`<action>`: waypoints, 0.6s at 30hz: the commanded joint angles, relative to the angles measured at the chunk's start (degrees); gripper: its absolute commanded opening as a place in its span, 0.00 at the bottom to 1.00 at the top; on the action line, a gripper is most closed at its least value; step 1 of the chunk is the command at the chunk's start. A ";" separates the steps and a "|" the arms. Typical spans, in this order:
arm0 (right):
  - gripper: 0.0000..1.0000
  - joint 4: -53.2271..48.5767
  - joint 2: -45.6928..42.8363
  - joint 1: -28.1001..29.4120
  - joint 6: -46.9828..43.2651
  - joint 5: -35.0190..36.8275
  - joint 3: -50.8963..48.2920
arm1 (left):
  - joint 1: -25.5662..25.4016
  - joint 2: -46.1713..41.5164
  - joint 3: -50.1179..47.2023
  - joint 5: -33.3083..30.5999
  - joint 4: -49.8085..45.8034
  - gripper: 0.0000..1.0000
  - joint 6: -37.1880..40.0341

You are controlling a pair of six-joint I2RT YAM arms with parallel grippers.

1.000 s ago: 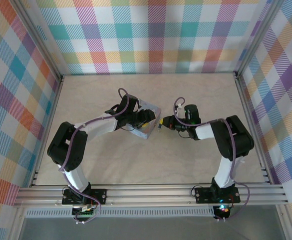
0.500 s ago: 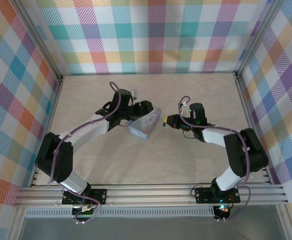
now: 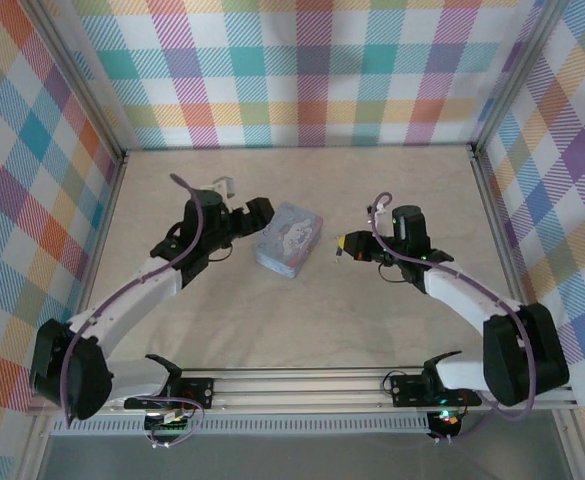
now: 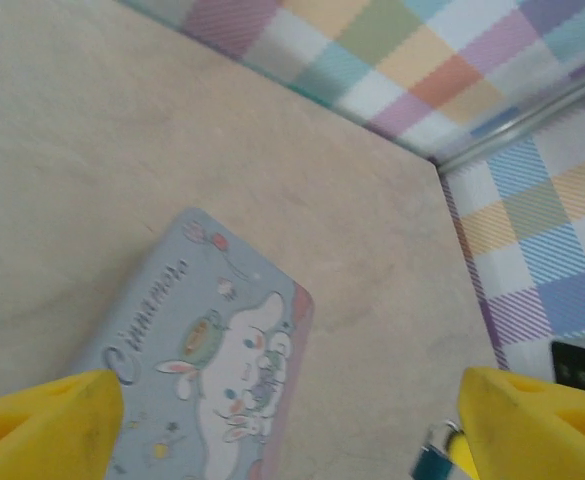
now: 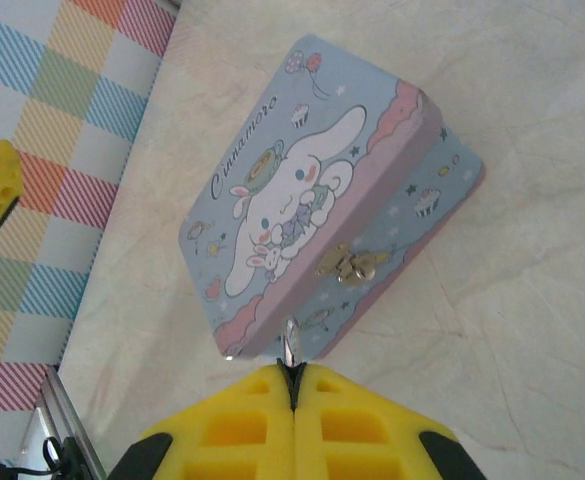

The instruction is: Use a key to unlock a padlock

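Currently:

1. Left gripper [image 4: 292,430]: released, yellow fingers [image 4: 47,425] spread wide, gripping nothing. In the top view it sits at 9 o'clock of the box [image 3: 289,238], near it but not touching.
2. Right gripper [image 5: 292,375]: clenched, pads pressed together on a thin silver piece [image 5: 290,350] that pokes out of the tips. Can't tell whether that is a key blade or the shackle.
3. Right gripper [image 3: 344,243] is at 3 o'clock of the box in the top view, tips aimed at it with a gap between.
4. Padlock [image 4: 432,467]: tiny blue body with a silver loop, at 5 o'clock in the left wrist view, past the box's right edge and apart from it. Whether it hangs off the right gripper or lies on the table [image 3: 302,320] I can't tell.
5. Box lies flat on the table, cartoon lid up and shut. Its small metal latch [image 5: 347,265] is on the side wall facing the right gripper.
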 commanded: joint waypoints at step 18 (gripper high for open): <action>0.00 -25.99 -9.25 -0.39 -4.42 3.36 2.67 | 5.32 -16.60 -9.42 -18.38 -3.22 0.98 3.02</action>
